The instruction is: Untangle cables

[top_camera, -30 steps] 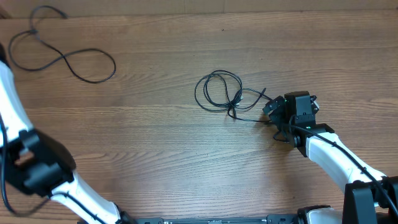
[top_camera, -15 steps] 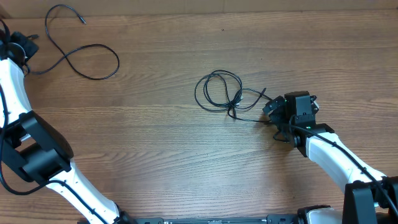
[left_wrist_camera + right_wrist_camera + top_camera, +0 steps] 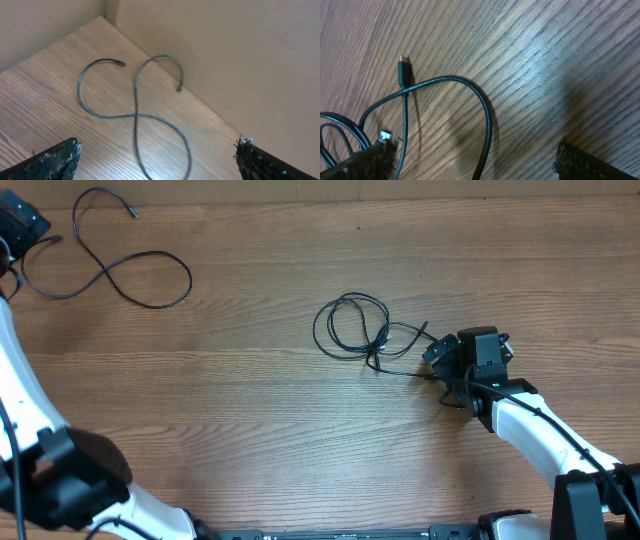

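One black cable [image 3: 108, 270] lies by itself in loose curves at the far left of the table. The left wrist view shows this cable [image 3: 136, 116] flat on the wood in a loop that crosses itself. My left gripper [image 3: 20, 222] hovers beside its left end, open [image 3: 157, 161] and holding nothing. Two more cables [image 3: 378, 348] lie looped and knotted together at mid-table. My right gripper [image 3: 440, 370] sits just right of that tangle, open [image 3: 477, 167]. A curve of cable [image 3: 488, 117] runs on the table between its fingers, ungripped. A black plug [image 3: 403, 69] and a pale tip [image 3: 385, 135] lie nearby.
A beige wall [image 3: 240, 60] borders the table's far edge close behind the separated cable. Bare wood [image 3: 250, 420] spans the space between the two cable groups and the table's front.
My left gripper has opened and let go of the separated cable, then drawn back toward the far left corner. The cable's left end settled on the table. The right arm has not moved.
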